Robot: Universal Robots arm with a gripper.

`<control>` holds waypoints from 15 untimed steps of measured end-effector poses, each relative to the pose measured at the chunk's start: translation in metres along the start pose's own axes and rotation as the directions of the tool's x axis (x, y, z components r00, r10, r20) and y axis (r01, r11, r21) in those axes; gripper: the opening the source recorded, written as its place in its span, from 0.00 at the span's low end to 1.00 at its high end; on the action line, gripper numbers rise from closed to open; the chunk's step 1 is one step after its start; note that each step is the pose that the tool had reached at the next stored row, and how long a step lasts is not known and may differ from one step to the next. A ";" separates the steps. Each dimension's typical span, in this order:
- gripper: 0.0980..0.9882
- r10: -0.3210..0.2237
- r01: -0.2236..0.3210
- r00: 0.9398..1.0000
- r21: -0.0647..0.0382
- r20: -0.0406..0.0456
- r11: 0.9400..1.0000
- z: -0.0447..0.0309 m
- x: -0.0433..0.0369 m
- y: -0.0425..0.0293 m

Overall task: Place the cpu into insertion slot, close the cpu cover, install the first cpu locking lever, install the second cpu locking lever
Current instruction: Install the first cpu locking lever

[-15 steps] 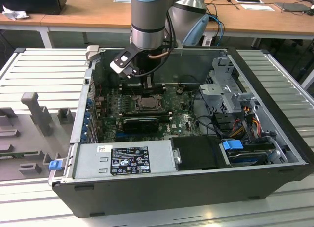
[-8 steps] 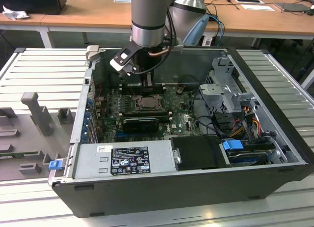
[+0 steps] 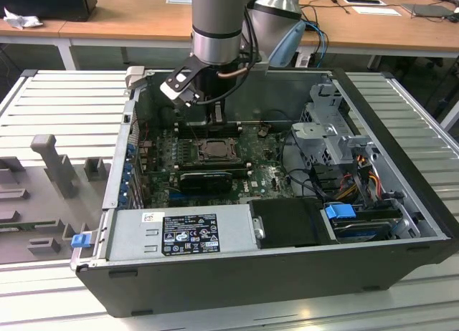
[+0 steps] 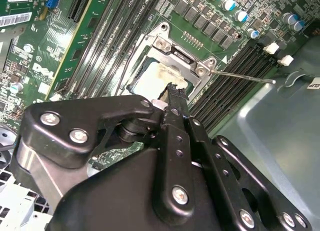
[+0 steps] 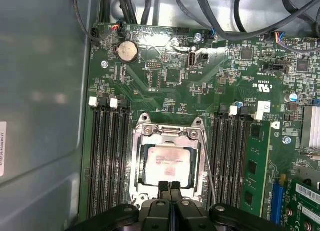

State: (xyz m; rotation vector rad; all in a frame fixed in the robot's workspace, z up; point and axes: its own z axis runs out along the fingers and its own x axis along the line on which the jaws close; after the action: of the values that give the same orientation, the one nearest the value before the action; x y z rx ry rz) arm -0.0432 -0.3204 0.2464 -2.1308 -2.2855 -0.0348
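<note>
Black end effector [image 5: 169,186] clenched, its two fingertips [image 5: 163,186] pressed flat against each other. In the exterior view my end effector [image 3: 217,116] hangs straight down inside the open computer case [image 3: 251,284], over the far part of the motherboard [image 3: 265,175].

Tips sit over one edge of the cpu cover [image 5: 167,136]; whether they touch it I cannot tell. Second wrist view puts the end effector [image 4: 175,93] just above that same edge.

Cpu [image 5: 169,163]: seated in the insertion slot [image 5: 133,188], its grey top smudged and showing through the cover's window. Cover lies flat over it, the metal frame around all four sides.

Thin wire lever [image 5: 210,176] runs alongside the cover, between it and the nearer bank of memory slots [image 5: 232,161]. In the second wrist view the lever [image 4: 245,77] reaches out from a socket corner across those slots.

Second bank of memory slots [image 5: 107,161] lies on the socket's other side. Coin cell [image 5: 127,51] sits further out on the board.

Power supply [image 3: 179,234] fills the near corner of the case. Case rests on a ribbed grey counter [image 3: 64,102].
</note>
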 end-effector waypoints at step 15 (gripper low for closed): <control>0.01 -0.089 0.089 0.996 0.002 -0.001 0.996 -0.0221 0.0006 0.0001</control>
State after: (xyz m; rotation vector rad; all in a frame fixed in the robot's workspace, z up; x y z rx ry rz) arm -0.0432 -0.3204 0.2686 -2.0257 -2.3778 -0.0337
